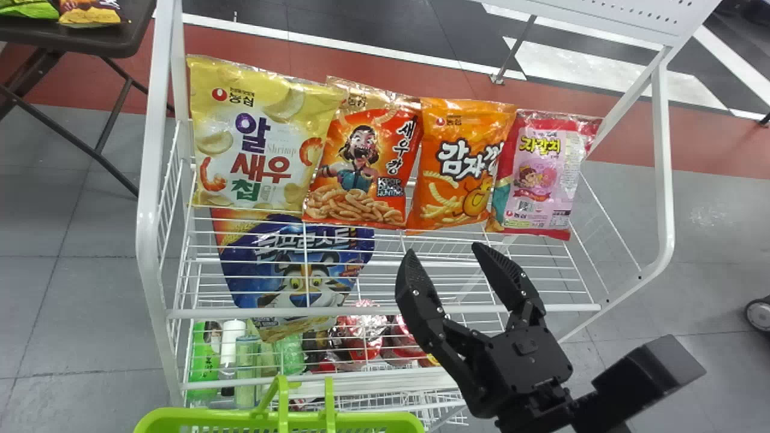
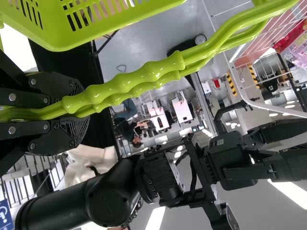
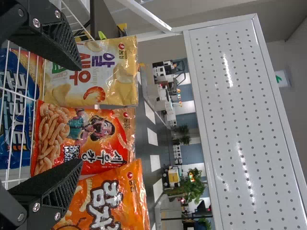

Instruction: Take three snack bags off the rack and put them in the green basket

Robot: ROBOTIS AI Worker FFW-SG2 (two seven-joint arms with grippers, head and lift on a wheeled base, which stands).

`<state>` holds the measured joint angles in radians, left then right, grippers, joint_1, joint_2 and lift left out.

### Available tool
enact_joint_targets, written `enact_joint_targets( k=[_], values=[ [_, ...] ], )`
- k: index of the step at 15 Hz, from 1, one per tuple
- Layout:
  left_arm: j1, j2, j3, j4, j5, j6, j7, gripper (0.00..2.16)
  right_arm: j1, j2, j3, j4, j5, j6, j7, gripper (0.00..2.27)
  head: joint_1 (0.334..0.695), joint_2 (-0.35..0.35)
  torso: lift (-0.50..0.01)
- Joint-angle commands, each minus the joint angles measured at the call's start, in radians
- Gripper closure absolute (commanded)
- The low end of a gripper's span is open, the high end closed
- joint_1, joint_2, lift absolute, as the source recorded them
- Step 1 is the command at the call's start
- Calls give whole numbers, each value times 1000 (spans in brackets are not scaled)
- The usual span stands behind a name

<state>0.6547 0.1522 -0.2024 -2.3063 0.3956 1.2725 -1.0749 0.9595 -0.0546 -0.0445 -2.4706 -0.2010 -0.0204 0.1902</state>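
On the upper shelf of a white wire rack (image 1: 159, 282), four filled plastic snack bags stood side by side. Nearest the rack's left side was a pale yellow shrimp-chip bag (image 1: 252, 150); next came a red and orange bag with a cartoon figure (image 1: 361, 159), then an orange bag with white lettering (image 1: 460, 162), and nearest the rack's right side a pink and red bag (image 1: 538, 174). Their neighbouring edges met or overlapped in the head view.

The right gripper (image 1: 445, 249) hung at the front of the rack, toward its right side, its black jaws spread wide and aimed at the row. Both tips were near the bags' lower edges, apart from them in the head view.

At the rack's front, toward its left side, was a bright green plastic basket (image 1: 180, 416) with slotted walls. The left gripper (image 2: 79, 111) had its jaws closed on the basket's ribbed green handles (image 2: 139, 76), which lay together between them.

Lower in the rack, behind the wires of its front, a blue bag with a cartoon tiger (image 1: 301, 270) leaned, and below it were a green bottle (image 1: 203, 355) and some red packages (image 1: 364, 337). Beyond the rack's left side, a dark folding bench (image 1: 114, 39) carried a yellow and purple bag (image 1: 90, 13) and a green one (image 1: 27, 9).
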Motion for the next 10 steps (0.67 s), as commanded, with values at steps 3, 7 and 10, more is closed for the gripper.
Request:
enact_joint_targets(
  k=[3, 7, 10],
  values=[
    [5, 1, -6, 2, -1, 0, 0, 1700, -10, -2, 0, 13, -2, -5, 0, 147, 695, -350, -23],
    [11, 3, -14, 8, -1, 0, 1, 1700, -22, -2, 0, 30, 0, -26, 0, 147, 695, -350, -23],
    [16, 3, -14, 7, -1, 0, 3, 1700, -30, -4, 2, 42, 0, -32, 2, 147, 695, -350, -23]
  ],
)
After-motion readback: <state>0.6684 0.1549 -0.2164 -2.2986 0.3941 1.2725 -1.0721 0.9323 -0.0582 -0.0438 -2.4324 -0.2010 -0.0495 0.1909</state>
